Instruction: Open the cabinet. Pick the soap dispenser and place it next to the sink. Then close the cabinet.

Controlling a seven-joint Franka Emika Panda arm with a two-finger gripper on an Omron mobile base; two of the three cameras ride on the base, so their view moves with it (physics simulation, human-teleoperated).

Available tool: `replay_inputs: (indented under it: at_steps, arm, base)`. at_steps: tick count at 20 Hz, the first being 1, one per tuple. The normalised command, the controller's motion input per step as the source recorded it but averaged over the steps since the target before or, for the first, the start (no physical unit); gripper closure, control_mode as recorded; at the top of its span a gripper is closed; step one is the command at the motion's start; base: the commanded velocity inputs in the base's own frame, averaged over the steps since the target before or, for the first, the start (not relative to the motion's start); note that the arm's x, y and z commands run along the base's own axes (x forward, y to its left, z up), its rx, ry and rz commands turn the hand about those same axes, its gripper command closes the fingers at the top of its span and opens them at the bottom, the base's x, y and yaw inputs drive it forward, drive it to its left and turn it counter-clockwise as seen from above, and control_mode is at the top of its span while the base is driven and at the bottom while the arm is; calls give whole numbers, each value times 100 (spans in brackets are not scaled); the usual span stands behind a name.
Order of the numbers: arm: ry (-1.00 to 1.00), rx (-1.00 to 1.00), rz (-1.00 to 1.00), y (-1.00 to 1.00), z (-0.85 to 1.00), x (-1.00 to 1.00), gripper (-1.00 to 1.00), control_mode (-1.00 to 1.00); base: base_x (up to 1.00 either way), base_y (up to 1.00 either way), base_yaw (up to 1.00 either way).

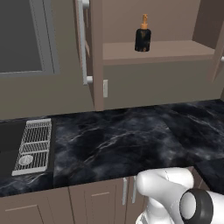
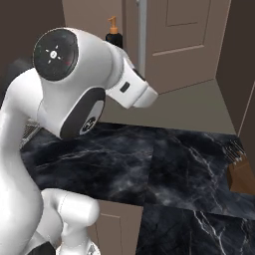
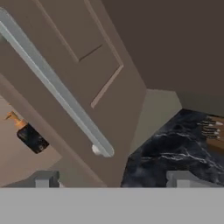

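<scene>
The cabinet (image 1: 153, 52) stands with both doors swung open. On its inner shelf stands the soap dispenser (image 1: 142, 37), black with an orange pump, upright; it also peeks out behind my arm (image 2: 114, 34) and lies at the left of the hand view (image 3: 30, 136). My gripper (image 3: 114, 180) is open, its fingertips (image 3: 46, 179) wide apart just below the lower end of the right door's silver handle (image 3: 57, 92), with nothing between them. The sink (image 1: 8, 146) with its metal grid rack (image 1: 33, 146) lies at the counter's far left.
Dark marble counter (image 1: 131, 140) runs below the cabinet. A knife block (image 2: 239, 172) stands at the right end. The open left door (image 1: 95, 52) with its handle (image 1: 83, 43) juts out over the counter. A grey-framed window (image 1: 22, 35) is on the left wall.
</scene>
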Motion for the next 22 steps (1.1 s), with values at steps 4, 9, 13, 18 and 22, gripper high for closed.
replay_inputs:
  at_steps: [4,9,13,18,22]
  arm:
    - [0,-7,16,83,0,-74,-100,-100]
    - [1,-12,22,93,16,-60,-100,-100]
    - [0,-23,11,82,20,-4,-100,-100]
    - [0,-37,9,62,1,0,-100,-100]
    - [1,-48,8,44,-3,43,-100,-100]
  base:
    - [0,0,0]
    - [0,0,0]
    - [0,0,0]
    - [0,0,0]
    - [0,0,0]
